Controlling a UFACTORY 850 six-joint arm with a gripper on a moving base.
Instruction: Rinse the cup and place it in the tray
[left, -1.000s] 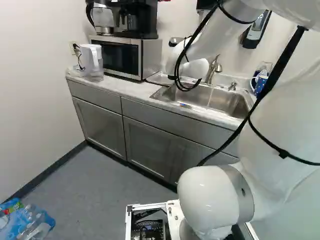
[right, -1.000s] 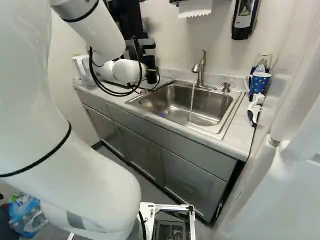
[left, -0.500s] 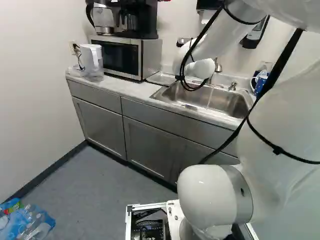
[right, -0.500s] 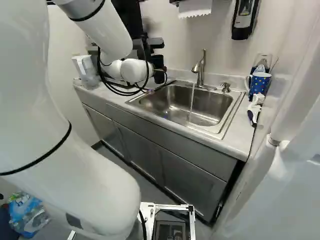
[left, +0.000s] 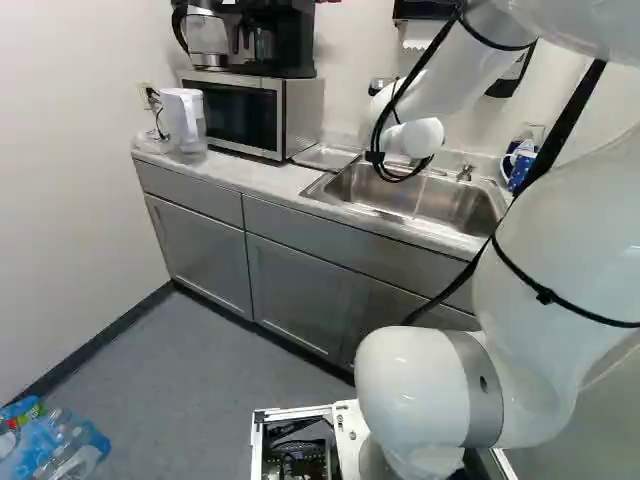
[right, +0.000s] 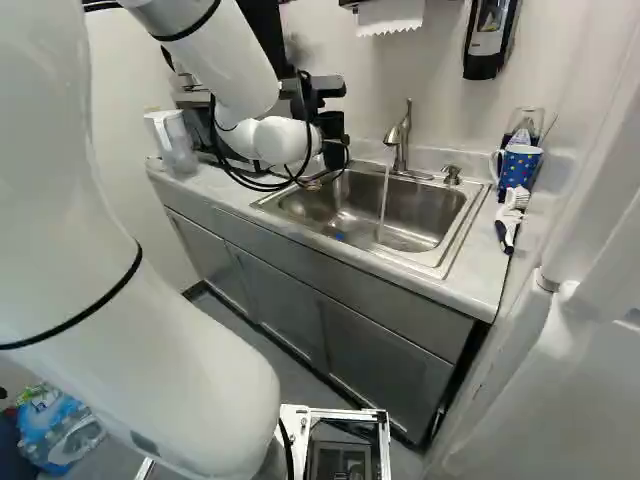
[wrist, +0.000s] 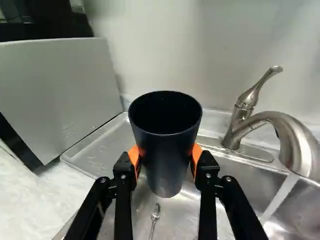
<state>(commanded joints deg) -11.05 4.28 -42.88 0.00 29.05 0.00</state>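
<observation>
I'm pinching the tapered black cup (wrist: 166, 172) in the orange-padded gripper (wrist: 165, 154)
It's hanging near the steel sink (right: 425, 208); I'm planning on easing its rim under the clear water (right: 384, 205), avoiding the silver faucet (right: 401, 142)

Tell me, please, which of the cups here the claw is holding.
The plain black cup, upright between the claw's orange pads; the blue spotted mug, which has a handle, stands on the counter beside the sink.

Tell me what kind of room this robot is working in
Probably a small office kitchenette or break room: there's a sink with the faucet running, a microwave under a coffee maker on the same run of counter, and a paper towel dispenser on the wall.
</observation>
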